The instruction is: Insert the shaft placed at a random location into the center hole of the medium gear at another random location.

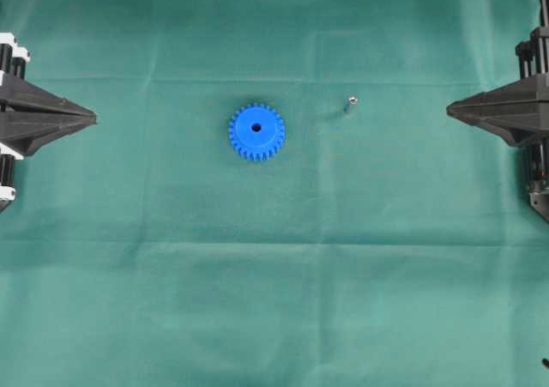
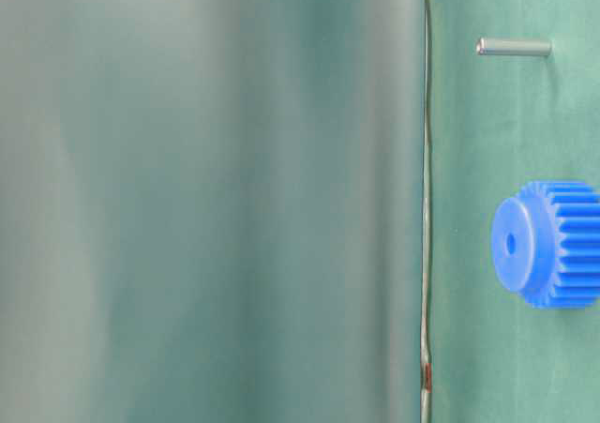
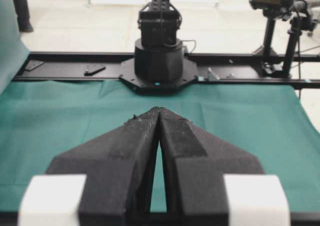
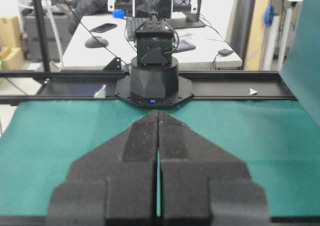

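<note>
The medium gear, bright blue with teeth all round, lies flat on the green cloth near the middle, its dark center hole facing up. In the table-level view the gear and its center hole show at the right. The shaft, a tiny silvery pin, stands on the cloth to the gear's right; it also shows as the shaft in the table-level view. My left gripper rests shut at the left edge, far from both. My right gripper is shut at the right edge, holding nothing.
The green cloth covers the whole table. In each wrist view the opposite arm's black base stands at the cloth's far edge on a black rail. A blurred green fold fills the left of the table-level view.
</note>
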`<state>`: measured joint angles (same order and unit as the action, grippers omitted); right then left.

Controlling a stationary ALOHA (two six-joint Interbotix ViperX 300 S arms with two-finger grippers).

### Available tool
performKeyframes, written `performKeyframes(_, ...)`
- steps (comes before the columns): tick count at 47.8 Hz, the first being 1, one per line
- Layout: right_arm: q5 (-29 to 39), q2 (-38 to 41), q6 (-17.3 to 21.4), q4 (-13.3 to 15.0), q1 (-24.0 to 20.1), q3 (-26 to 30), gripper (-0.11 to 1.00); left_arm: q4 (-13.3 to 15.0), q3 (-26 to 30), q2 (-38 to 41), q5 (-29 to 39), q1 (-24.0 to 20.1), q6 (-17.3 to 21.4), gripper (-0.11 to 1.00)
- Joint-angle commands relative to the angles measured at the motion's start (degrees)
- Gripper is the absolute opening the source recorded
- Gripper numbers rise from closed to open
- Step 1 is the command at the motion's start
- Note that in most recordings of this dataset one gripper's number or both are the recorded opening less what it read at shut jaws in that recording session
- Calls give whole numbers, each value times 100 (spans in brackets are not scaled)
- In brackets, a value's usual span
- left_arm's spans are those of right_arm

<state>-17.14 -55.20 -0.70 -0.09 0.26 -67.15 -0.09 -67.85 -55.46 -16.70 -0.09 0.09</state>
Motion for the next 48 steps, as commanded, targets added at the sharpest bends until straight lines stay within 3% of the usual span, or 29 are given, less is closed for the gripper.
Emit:
performKeyframes(1,18,70,18,0,35,88,1,-70,167,44,53,0,-44,0)
performKeyframes(29,53,870,62,-18,677,158,1,-70,185,18,149,0,-53,0)
performKeyframes(32,-35,1072,70,-79,809,141,5,-79,176,18,158,0,-53,0)
performKeyframes(36,-141,1380,70,-176,949,149,19,-79,176,18,158,0,-53,0)
performKeyframes(44,-413,2268,53,-211,1195,193,69,-79,176,18,158,0,-44,0)
performKeyframes(48,-545,2707,35,-211,1248,220,88,-79,176,18,158,0,-44,0)
